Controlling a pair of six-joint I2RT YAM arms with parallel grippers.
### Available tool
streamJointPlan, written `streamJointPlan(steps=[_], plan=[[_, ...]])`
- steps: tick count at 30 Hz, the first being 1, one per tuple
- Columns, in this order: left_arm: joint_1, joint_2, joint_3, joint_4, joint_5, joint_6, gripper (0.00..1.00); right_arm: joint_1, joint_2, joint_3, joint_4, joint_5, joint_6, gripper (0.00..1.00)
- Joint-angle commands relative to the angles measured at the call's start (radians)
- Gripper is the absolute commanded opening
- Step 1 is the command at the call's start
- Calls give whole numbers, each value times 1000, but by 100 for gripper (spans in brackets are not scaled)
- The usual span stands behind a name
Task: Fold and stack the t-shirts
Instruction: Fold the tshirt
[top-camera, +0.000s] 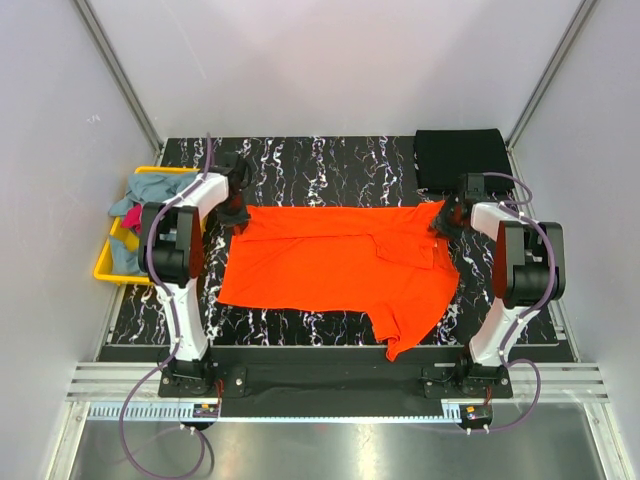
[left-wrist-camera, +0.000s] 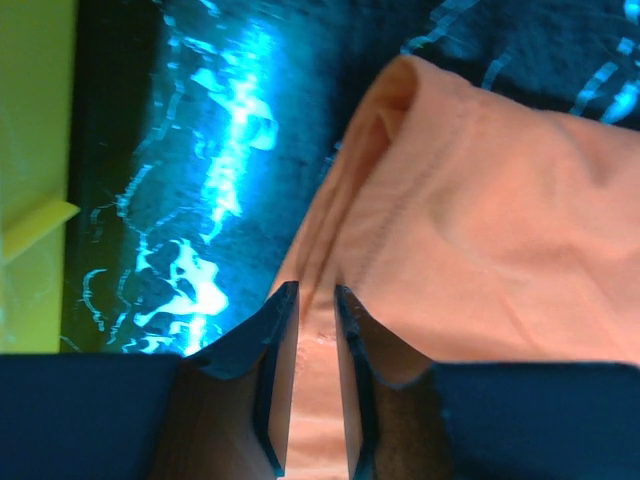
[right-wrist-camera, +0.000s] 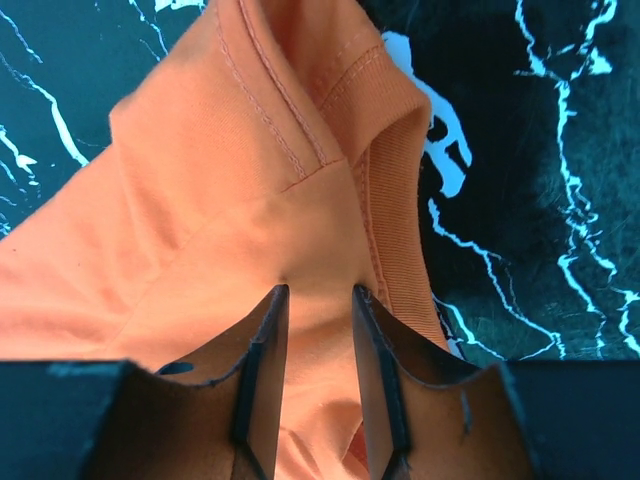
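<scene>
A bright orange t-shirt (top-camera: 330, 262) lies spread on the black marbled table, with part of it folded over on the right. My left gripper (top-camera: 236, 212) is at its far left corner. In the left wrist view the gripper (left-wrist-camera: 315, 295) is part open over a fold of the orange cloth (left-wrist-camera: 480, 230). My right gripper (top-camera: 447, 218) is at the far right corner, by the collar. In the right wrist view the gripper (right-wrist-camera: 318, 292) is part open over orange cloth (right-wrist-camera: 220, 200) next to the ribbed collar (right-wrist-camera: 385, 190). A folded black t-shirt (top-camera: 462, 158) lies at the back right.
A yellow plastic bin (top-camera: 103, 265) stands on the table at its left edge and also shows in the left wrist view (left-wrist-camera: 30, 150). It holds a grey-blue shirt (top-camera: 150, 188) and a magenta one (top-camera: 132, 218). Grey walls close in the back and sides.
</scene>
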Motion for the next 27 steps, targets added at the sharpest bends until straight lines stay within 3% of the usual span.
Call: streamJointPlan(steps=[1, 7, 11, 16, 21, 27], plan=[[1, -98, 27, 17, 92, 35, 27, -16, 36, 46, -30, 79, -55, 38], [6, -171, 4, 17, 109, 52, 31, -20, 54, 89, -55, 68, -71, 38], [18, -132, -25, 30, 158, 34, 24, -20, 59, 84, -55, 68, -79, 38], [18, -105, -43, 49, 178, 15, 22, -22, 56, 84, -55, 62, -81, 38], [18, -94, -73, 63, 170, 7, 30, -23, 64, 89, -53, 58, -76, 38], [16, -74, -83, 76, 178, 1, 31, -27, 80, 93, -53, 45, -71, 38]])
